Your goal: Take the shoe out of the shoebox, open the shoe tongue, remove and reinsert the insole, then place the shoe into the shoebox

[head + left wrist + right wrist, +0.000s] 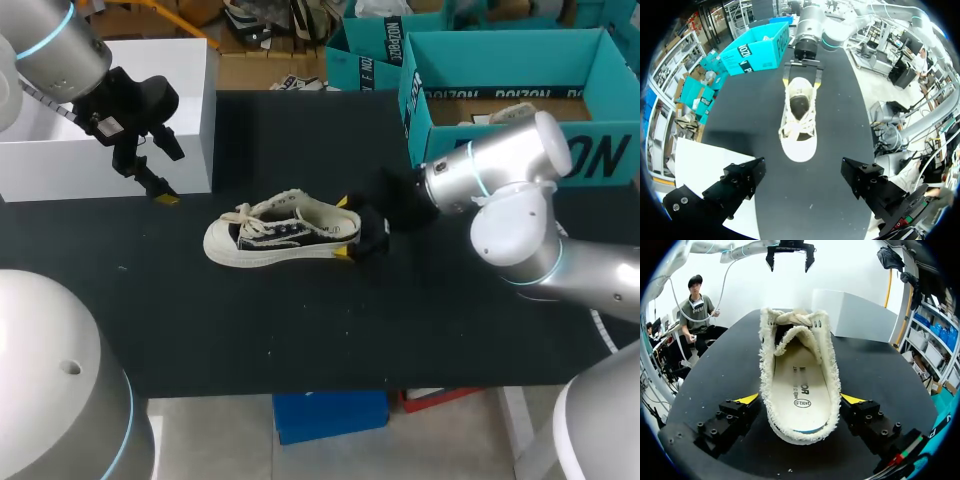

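A cream low sneaker with dark side panels (280,232) lies on the black table (300,330), toe pointing left. My right gripper (346,228) is open, its yellow-tipped fingers standing on either side of the heel; the heel (800,432) sits between the fingers (749,400), and the pale insole (800,385) lies inside the shoe. I cannot tell whether the fingers touch the heel. My left gripper (150,170) hangs open above the table's far left with nothing in it; the shoe's toe (799,147) lies ahead of this left gripper (802,170). The teal shoebox (510,90) stands open at the back right.
A white box (110,110) stands at the back left, just behind the left gripper. A second teal box (365,50) sits behind the shoebox. Bare black tabletop stretches in front of the shoe to the near edge.
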Motion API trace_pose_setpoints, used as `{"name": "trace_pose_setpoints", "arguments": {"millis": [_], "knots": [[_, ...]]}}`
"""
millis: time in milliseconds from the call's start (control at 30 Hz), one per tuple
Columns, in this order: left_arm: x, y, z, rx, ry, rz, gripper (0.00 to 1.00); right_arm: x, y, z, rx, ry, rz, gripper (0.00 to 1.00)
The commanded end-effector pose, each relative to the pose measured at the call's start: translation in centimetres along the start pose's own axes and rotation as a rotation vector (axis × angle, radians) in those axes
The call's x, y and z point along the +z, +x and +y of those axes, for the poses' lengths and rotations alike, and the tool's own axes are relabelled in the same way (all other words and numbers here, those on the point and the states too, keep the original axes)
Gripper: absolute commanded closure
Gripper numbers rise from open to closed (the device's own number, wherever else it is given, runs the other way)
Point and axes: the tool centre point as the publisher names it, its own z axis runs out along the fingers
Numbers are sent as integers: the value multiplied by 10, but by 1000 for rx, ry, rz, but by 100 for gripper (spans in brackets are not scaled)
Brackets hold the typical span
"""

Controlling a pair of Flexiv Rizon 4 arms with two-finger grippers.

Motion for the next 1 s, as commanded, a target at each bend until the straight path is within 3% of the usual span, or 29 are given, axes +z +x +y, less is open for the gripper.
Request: {"name": "trace_pose_setpoints", "arguments": {"millis": [33,533,567,933,1000], "knots": [[1,1,1,3,2,-3,0,8,-2,-3,3,-11,4,0],[1,1,1,3,2,-3,0,16,-1,-6,9,-62,25,0],[1,1,1,3,2,-3,0,16,-1,-6,12,-61,24,100],[1,1,1,3,2,-3,0,16,-1,-6,3,-80,26,100],[-1,1,-3,-3,-31,-21,0,16,-1,-6,3,-80,26,100]]}}
